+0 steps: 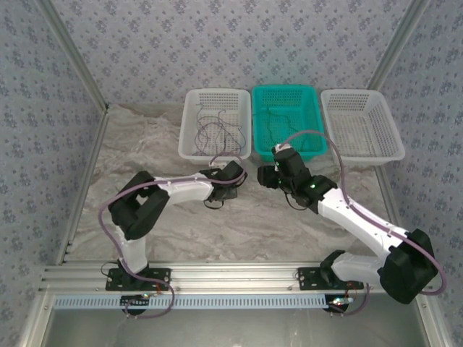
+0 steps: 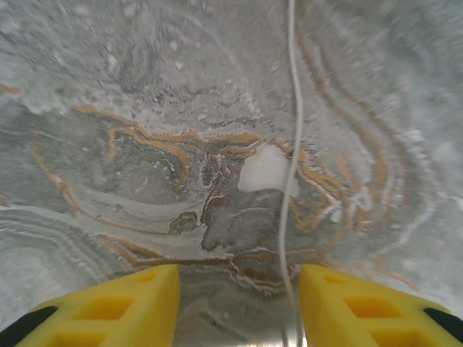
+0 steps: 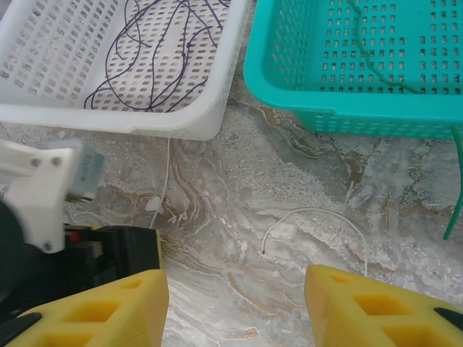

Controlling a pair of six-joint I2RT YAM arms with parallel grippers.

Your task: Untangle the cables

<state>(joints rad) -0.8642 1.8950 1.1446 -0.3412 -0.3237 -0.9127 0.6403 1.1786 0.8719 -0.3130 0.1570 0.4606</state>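
Left tool point(image 2: 239, 293) astride white cable point(image 2: 293, 144), jaws apart

Dark cables point(image 1: 217, 131): tangled loops in the left white basket point(image 1: 189, 123), 11 o'clock on the table point(image 1: 166, 217). Teal-green cable point(image 3: 376, 69): wavy strand in the teal basket point(image 3: 289, 94), 12 o'clock. Thin white cable point(image 3: 312, 214): open arc lying flat on the table, one strand reaching the left white basket's edge.

No legible text, labels or numbers anywhere
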